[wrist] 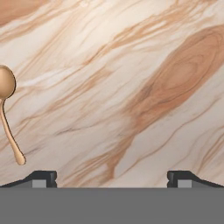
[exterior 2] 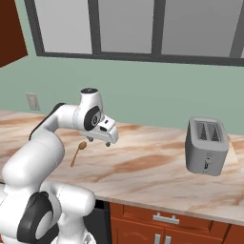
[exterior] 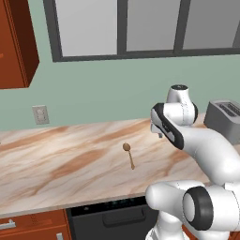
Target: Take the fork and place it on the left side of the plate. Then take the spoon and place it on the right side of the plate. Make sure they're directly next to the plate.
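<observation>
The tan-brown spoon (exterior: 129,154) lies flat on the marble counter (exterior: 70,164), bowl toward the wall and handle toward the front edge. In the right base view the spoon (exterior 2: 77,153) sits just left of the hand. My gripper (exterior: 160,135) hovers above the counter, a little right of the spoon, pointing down. The hand view shows the spoon (wrist: 5,83) at the left edge and the gripper (wrist: 112,177) open over bare marble, nothing between its fingertips. The fork and the plate are out of view.
A silver toaster (exterior 2: 206,145) stands on the counter at the right, also seen as the toaster (exterior: 225,119) behind my arm. A wall outlet (exterior: 41,114) sits above the counter's left part. A dark appliance front (exterior: 112,218) lies below the counter edge.
</observation>
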